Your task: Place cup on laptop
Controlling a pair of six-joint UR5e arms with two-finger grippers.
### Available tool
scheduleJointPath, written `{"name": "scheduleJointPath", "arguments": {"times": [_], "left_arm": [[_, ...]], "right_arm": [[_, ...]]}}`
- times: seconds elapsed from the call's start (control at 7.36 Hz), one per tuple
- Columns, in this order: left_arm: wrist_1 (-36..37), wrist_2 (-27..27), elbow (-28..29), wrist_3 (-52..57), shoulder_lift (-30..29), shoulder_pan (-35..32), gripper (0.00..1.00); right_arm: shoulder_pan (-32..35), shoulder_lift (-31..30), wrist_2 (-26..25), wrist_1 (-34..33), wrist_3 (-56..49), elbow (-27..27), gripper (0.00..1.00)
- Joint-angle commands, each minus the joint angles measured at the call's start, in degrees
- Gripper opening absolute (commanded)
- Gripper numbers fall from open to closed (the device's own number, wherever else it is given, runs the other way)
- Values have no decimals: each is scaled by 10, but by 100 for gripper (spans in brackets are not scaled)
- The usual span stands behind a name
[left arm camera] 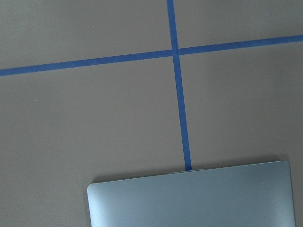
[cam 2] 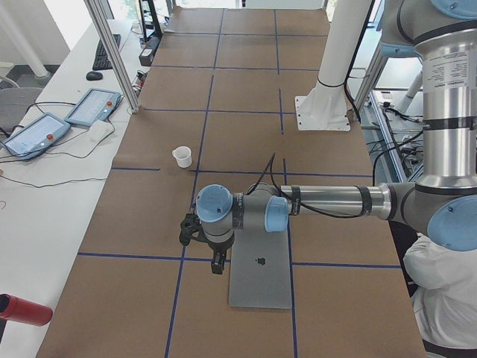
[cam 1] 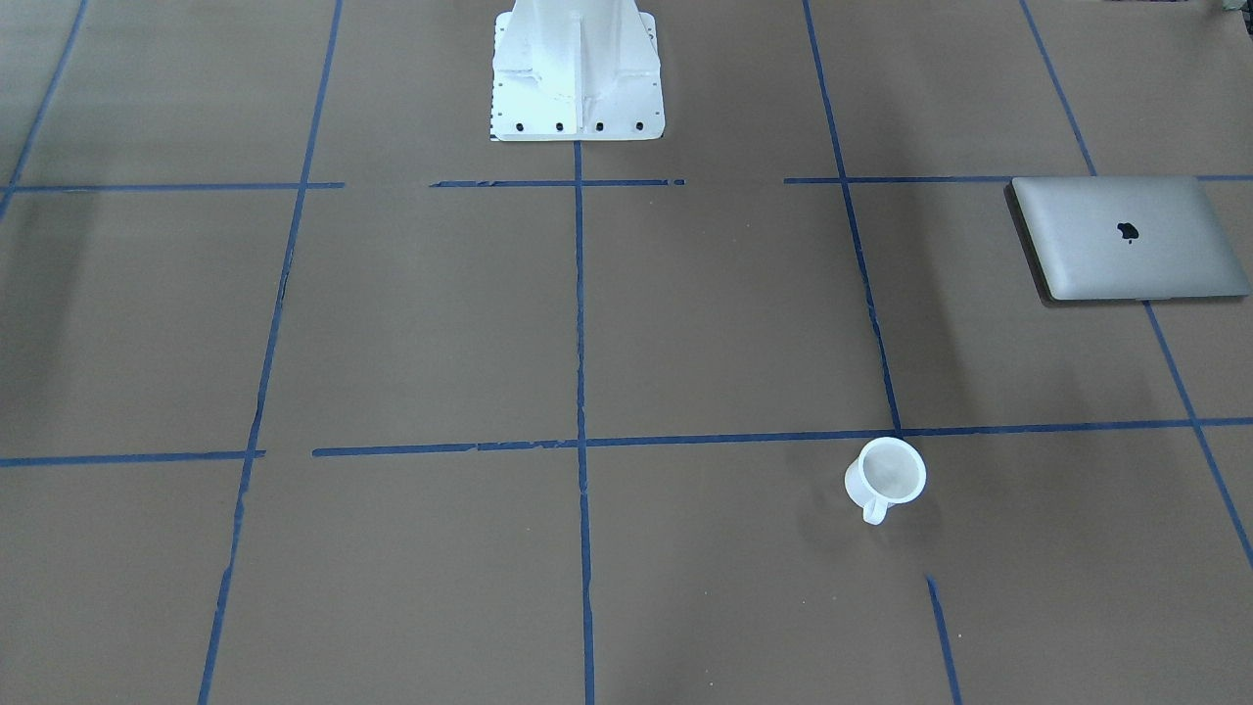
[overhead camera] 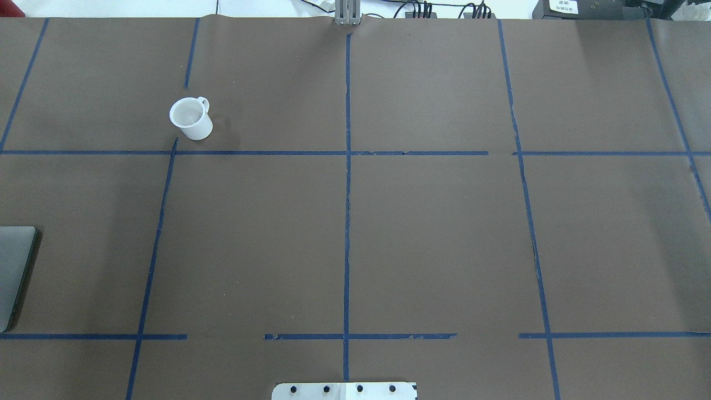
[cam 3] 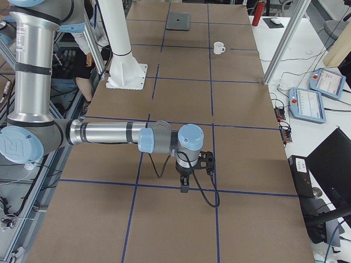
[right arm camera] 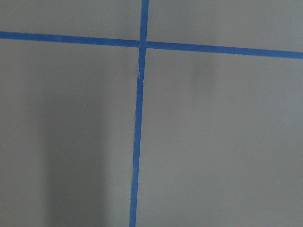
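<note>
The left hand (cam 2: 217, 268) hangs above the surface (overhead camera: 433, 239) just beside the laptop's (cam 1: 1126, 238) long edge. It holds nothing, but whether its fingers are spread or drawn together cannot be told from the only view that shows it. The right hand (cam 3: 184, 189) hangs over bare surface near the opposite end, also carrying nothing, and its state cannot be told either.

The laptop lies flat and closed near the surface's left end, toward the robot's edge. The cup (overhead camera: 191, 118) stands upright and well apart from the laptop, on the left half near the far edge, mouth up, with its handle turned toward that far edge.

The cup is probably light and rigid, with smooth walls that could slip in a loose pinch. Its taper would likely make a grip across the body slide, so pinching the rim wall away from the handle looks safer. The lid looks slick, so the cup should be set down gently near the logo.
</note>
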Motion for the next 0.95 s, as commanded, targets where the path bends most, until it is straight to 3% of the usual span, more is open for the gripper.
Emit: {"name": "scheduleJointPath", "arguments": {"times": [0.0, 0.41, 0.68, 0.81], "left_arm": [[0, 1, -2, -1, 0, -1, 100], [-6, -4, 3, -2, -3, 2, 100], [-90, -6, 4, -6, -4, 4, 100], [-96, -5, 8, -28, -33, 6, 100]], "right_arm": [[0, 0, 0, 0, 0, 0, 100], [0, 0, 0, 0, 0, 0, 100], [0, 0, -1, 0, 0, 0, 100], [0, 0, -1, 0, 0, 0, 100]]}}
